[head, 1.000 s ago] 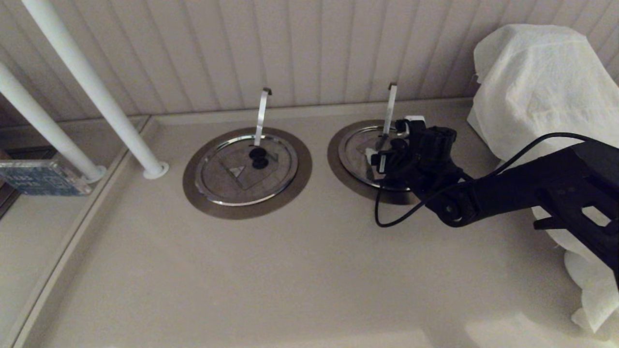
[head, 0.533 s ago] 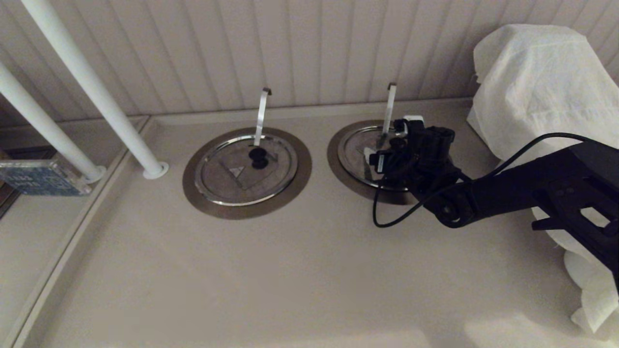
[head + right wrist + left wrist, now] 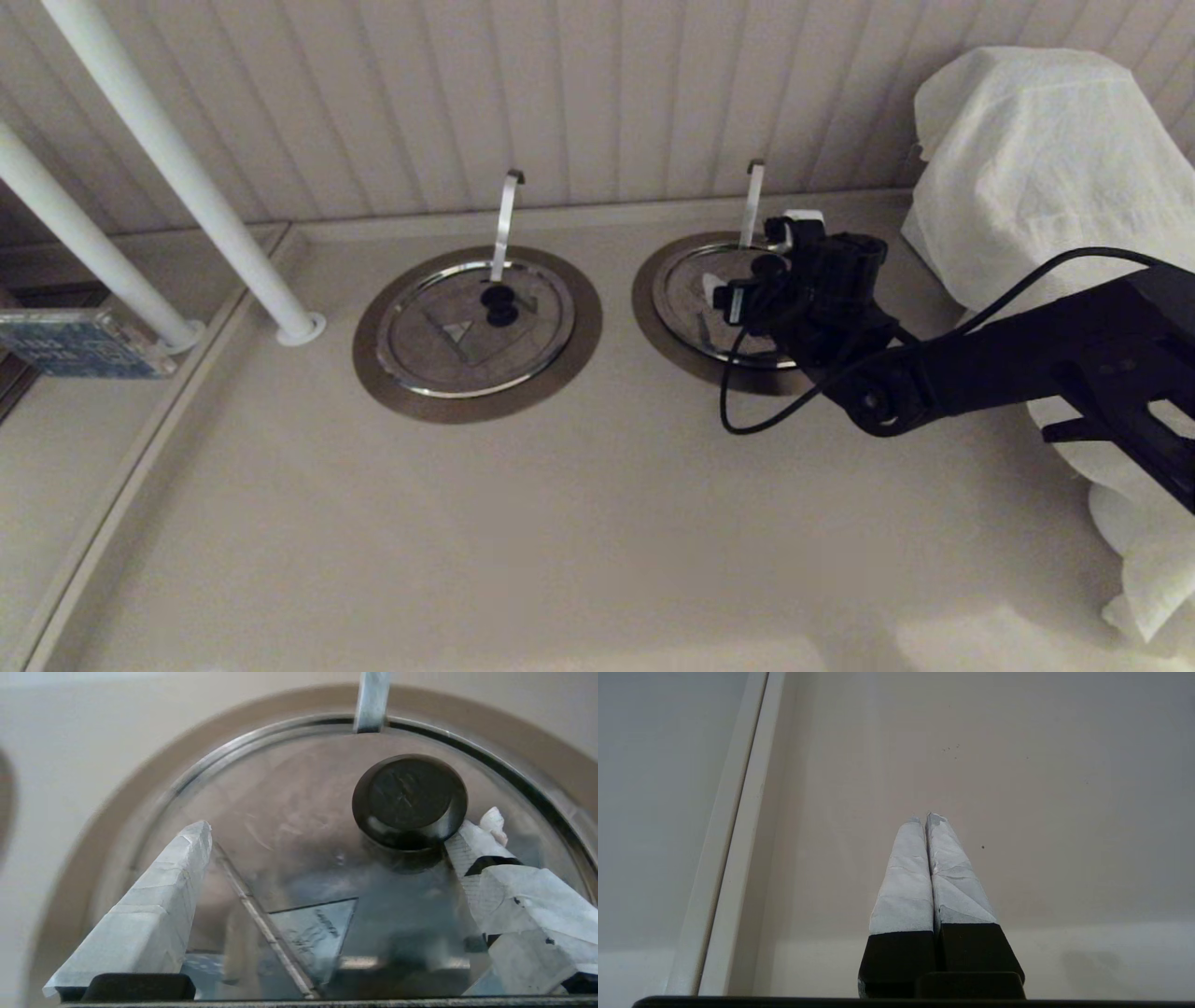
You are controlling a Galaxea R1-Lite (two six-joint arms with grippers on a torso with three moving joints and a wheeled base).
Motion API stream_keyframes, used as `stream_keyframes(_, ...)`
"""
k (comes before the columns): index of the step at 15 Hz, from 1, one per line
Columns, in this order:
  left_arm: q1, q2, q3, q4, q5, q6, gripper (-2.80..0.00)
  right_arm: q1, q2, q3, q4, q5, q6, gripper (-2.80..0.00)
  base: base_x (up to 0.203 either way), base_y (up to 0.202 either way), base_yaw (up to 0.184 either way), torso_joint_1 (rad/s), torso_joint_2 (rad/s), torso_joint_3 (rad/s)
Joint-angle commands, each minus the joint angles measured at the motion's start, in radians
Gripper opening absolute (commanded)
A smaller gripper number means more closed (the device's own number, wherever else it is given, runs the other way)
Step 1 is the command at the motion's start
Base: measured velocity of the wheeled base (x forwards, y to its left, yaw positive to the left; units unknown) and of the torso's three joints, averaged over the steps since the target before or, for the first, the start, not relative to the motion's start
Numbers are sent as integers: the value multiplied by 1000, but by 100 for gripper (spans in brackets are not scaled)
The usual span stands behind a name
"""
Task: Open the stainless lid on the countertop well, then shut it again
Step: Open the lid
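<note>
**Right hand edges toward the knob, fingers wide and nothing gripped**

The right hand [image 3: 747, 301] hangs low over the right-hand lid [image 3: 299, 826], its taped fingers [image 3: 154, 905] spread far apart. Over the last second it has crept a little toward the back wall and lifted slightly, so the black knob [image 3: 410, 798] now sits just off the inner edge of one finger rather than centred between the two. Judging by this, the grasp is not yet lined up; a sideways correction seems needed before closing.

The lid lies flat and shut in its steel-ringed well [image 3: 653, 322], unchanged, with the flat utensil handle [image 3: 752, 201] standing up through its slot at the back. The twin lid [image 3: 476, 327] to the left stays untouched.

The left hand [image 3: 929, 819] is parked over bare surface [image 3: 560, 541], fingers pressed together, empty.
</note>
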Motion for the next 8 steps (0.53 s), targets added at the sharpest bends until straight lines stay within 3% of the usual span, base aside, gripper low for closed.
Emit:
stream_keyframes(1,0,0,0,0,0,0,-280,14,-30,15,-13,-1,-1,0,0,0,0,0,0,0)
stream_keyframes(8,0,0,0,0,1,0,-280,100,-108,91,-48,-16,-7,0,0,0,0,0,0,0)
